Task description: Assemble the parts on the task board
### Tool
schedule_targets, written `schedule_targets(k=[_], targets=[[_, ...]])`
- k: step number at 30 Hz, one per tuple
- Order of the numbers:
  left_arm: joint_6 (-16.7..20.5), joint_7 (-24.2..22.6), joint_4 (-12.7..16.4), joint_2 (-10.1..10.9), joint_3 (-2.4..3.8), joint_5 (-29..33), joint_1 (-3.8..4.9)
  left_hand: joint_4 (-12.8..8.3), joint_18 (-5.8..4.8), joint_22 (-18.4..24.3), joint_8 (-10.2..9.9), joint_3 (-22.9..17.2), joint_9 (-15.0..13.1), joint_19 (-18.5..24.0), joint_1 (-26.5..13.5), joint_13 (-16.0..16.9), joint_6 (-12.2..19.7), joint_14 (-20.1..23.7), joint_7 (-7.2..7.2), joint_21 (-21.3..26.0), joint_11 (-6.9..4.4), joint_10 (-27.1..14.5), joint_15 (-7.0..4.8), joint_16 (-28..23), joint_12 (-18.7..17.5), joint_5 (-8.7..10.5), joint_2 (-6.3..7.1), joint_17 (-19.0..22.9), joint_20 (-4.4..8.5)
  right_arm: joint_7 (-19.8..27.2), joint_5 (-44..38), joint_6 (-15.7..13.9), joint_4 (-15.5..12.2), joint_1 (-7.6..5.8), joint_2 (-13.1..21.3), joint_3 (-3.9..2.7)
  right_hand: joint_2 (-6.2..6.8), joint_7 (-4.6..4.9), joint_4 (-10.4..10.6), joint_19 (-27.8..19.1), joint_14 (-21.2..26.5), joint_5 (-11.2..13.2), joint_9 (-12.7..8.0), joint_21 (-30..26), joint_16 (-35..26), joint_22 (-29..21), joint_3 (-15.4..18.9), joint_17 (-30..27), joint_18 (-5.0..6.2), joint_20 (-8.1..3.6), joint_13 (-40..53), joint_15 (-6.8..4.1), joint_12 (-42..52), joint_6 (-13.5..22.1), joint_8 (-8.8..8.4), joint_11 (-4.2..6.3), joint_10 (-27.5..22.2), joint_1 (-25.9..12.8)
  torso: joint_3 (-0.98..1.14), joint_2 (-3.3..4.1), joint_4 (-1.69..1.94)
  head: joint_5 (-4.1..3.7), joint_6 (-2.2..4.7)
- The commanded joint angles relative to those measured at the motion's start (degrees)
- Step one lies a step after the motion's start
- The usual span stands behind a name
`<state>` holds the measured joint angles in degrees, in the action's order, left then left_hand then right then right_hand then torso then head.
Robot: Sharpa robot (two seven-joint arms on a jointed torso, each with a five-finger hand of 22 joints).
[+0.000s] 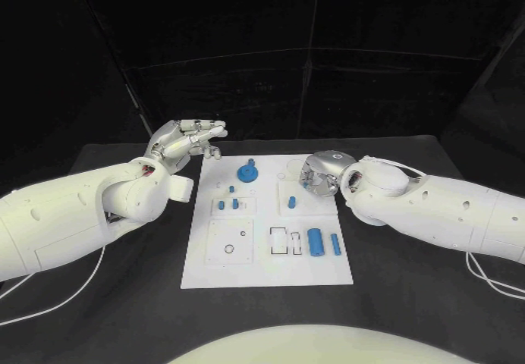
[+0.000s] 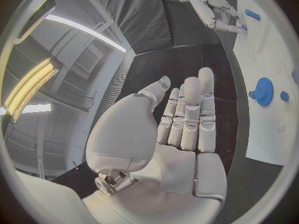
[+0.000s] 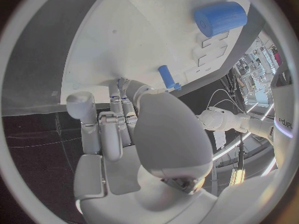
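The white task board (image 1: 274, 262) lies in the middle of the black table. On it are a blue gear (image 1: 248, 173) (image 2: 264, 91), several small blue pegs (image 1: 227, 203), a thick blue cylinder (image 1: 316, 242) (image 3: 219, 18) and a thin blue peg (image 1: 334, 243). My right hand (image 1: 319, 173) (image 3: 134, 129) is over the board's far right part. Its fingers curl down toward the board, and thumb and finger are closing on a small blue part (image 3: 119, 81) that is mostly hidden. My left hand (image 1: 188, 139) (image 2: 177, 129) is raised beside the board's far left corner, fingers stretched out, holding nothing.
A blue peg (image 1: 292, 202) (image 3: 166, 77) stands just in front of my right hand's fingers. A thin ring (image 1: 230, 249) and rectangular slots (image 1: 287, 240) mark the board's near half. Cables (image 1: 487, 277) run over the table by both arms.
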<state>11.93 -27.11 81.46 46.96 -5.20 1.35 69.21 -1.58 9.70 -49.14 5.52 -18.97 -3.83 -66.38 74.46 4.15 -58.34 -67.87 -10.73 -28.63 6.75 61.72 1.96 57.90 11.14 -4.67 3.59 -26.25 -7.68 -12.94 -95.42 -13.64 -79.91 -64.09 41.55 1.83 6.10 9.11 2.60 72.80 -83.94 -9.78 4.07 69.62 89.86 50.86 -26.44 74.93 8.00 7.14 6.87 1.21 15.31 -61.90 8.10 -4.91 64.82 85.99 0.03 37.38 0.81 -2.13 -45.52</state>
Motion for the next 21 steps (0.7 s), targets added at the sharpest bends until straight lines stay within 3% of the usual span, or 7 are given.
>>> schedule_targets(k=[1,11,21], targets=[[-0.8,0.0,0.0,0.0,0.05,0.2,0.08,-0.2,0.75,0.0,0.0,0.1,0.0,0.4,0.4,0.1,0.6,0.3,-0.02,0.2,-0.01,-0.3,-0.04,-0.1,0.2,-0.1,-0.37,0.1,0.0,-0.1,0.1,-2.2,-0.9,-0.09,0.5,-0.01,0.14,-0.04,0.2,0.2,-6.1,0.6,0.1,0.2,0.1,0.1,0.1,15.1,-0.7,-0.26,-0.1,-0.31,-0.2,-0.4,-0.13,-0.09,0.3,-1.1,-0.01,-0.02,0.04,-0.05,0.01],[-0.9,0.2,-0.1,0.1,0.04,0.2,0.08,-0.3,0.75,0.1,0.0,0.1,0.0,0.3,0.5,0.1,0.6,0.3,-0.02,0.2,-0.01,-0.4,-0.05,-0.1,0.3,-0.11,-0.4,0.1,0.0,-0.4,0.7,-4.3,-3.6,-0.12,2.9,-0.07,0.14,-0.1,0.3,0.2,-6.1,0.8,0.1,0.2,0.1,0.1,0.2,15.1,-0.71,-0.28,-0.1,-0.34,-0.2,-0.5,-0.15,-0.05,0.4,-1.5,-0.09,-0.02,0.12,-0.16,0.11],[-0.9,0.2,-0.1,0.2,0.04,0.2,0.08,-0.4,0.75,0.1,0.0,0.1,0.0,0.3,0.6,0.1,0.6,0.4,-0.05,0.3,0.01,-0.4,-0.04,-0.1,0.4,-0.11,-0.4,0.1,0.0,-0.5,2.2,-7.1,-9.5,-0.21,6.4,-0.29,0.07,-0.16,0.1,0.4,-6.1,0.7,0.1,0.4,0.1,0.5,0.0,15.1,-0.76,-0.31,-0.2,-0.39,-0.3,-0.5,-0.18,0.02,0.4,-1.5,-0.1,-0.04,0.15,0.03,0.16]])
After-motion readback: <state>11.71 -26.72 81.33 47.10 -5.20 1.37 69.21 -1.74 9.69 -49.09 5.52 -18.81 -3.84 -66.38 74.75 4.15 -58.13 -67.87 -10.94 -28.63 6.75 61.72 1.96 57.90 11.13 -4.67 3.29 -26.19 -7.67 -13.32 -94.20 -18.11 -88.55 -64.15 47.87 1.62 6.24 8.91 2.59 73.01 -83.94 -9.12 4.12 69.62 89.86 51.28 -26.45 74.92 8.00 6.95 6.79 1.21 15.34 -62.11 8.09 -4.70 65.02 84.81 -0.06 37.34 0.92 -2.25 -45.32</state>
